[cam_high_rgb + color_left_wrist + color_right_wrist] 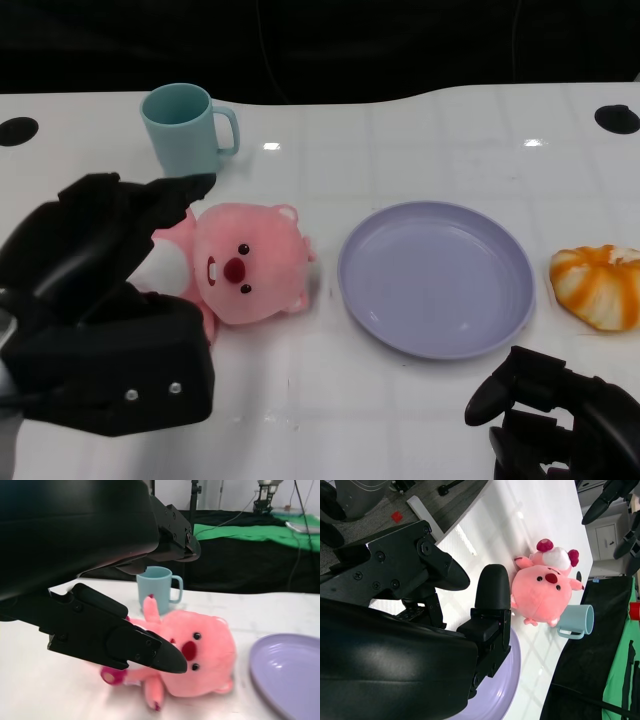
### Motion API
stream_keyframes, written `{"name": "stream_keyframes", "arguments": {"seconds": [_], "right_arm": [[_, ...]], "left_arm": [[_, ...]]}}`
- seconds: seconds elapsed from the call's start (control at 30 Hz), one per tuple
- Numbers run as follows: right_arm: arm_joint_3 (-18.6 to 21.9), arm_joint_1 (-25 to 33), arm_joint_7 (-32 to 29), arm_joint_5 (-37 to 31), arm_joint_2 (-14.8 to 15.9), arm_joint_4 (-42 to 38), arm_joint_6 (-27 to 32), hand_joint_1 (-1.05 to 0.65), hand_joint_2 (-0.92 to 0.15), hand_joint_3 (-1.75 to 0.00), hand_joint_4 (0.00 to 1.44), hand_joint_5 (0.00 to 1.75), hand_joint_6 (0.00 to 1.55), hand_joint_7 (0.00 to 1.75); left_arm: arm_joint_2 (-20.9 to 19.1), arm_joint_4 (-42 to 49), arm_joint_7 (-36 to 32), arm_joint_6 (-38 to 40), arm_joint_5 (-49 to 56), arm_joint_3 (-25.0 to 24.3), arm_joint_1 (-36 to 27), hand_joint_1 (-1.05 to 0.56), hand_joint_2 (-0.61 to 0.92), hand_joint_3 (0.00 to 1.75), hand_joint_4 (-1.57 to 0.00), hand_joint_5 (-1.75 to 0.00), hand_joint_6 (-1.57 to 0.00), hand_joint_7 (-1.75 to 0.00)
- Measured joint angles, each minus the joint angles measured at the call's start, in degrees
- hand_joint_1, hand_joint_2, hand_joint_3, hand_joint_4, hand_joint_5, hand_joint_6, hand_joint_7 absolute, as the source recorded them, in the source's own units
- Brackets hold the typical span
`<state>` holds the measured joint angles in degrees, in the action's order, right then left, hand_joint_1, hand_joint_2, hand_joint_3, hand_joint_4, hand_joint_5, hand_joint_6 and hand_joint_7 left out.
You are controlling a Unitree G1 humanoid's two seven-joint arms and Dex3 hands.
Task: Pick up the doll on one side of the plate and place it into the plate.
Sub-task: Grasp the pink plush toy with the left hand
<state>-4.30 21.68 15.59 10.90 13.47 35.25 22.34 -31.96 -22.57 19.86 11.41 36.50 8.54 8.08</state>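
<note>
We find the doll (245, 265) — a pink plush with a round face — lying on its back on the white table (400, 130), just beside the left rim of the plate (436, 278) and not yet in it. That placement suits our left hand (100, 290), which sits on the doll's side of the table near the left edge; the plate lies toward the middle, so the carry across would be short.

The left hand is open, its fingers spread wide with one above the doll's body and one below. From the left wrist view a lower finger (150, 652) overlaps the doll's torso, but it is still well clear of the plush, not touching it. Nothing is gripped yet; we judge this to be the reach before closing.

Our right hand (555, 420) hovers at the near edge of the table, on the plate's near right, with fingers loosely apart and holding nothing.

A teal mug (187, 128) stands behind the doll toward the far edge, and an orange-and-white plush (598, 287) lies by the right edge — well clear of the path.
</note>
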Motion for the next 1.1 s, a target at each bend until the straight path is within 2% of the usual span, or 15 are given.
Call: {"name": "stream_keyframes", "arguments": {"seconds": [0.13,0.33,0.67,1.1], "right_arm": [[-0.01,0.05,-0.17,-0.06,0.02,0.08,0.14,-0.11,-0.68,-1.03,0.66,1.75,0.49,1.42],[-0.01,0.20,-0.20,-0.05,0.03,0.25,0.37,-0.10,-0.68,-1.03,0.65,1.75,0.49,1.42],[0.00,0.64,-0.26,-0.03,0.05,0.96,0.42,-0.10,-0.69,-1.02,0.65,1.75,0.48,1.42],[-0.01,1.24,-0.47,0.00,0.03,1.99,1.12,-0.11,-0.69,-1.02,0.65,1.75,0.48,1.43]], "left_arm": [[-1.21,1.88,3.40,1.67,5.60,2.52,3.18,-0.72,0.92,0.02,0.00,-0.26,-0.13,-0.01],[-0.97,6.17,7.65,4.45,10.13,5.58,8.29,-0.73,0.90,0.01,0.00,-0.24,-0.15,-0.01],[1.84,18.56,8.57,5.68,12.91,10.44,15.21,-0.74,0.91,0.01,-0.01,-0.23,-0.16,-0.01],[5.77,35.67,5.41,3.44,12.59,14.61,20.96,-0.66,0.88,0.00,-0.05,-0.17,-0.18,0.00]]}}
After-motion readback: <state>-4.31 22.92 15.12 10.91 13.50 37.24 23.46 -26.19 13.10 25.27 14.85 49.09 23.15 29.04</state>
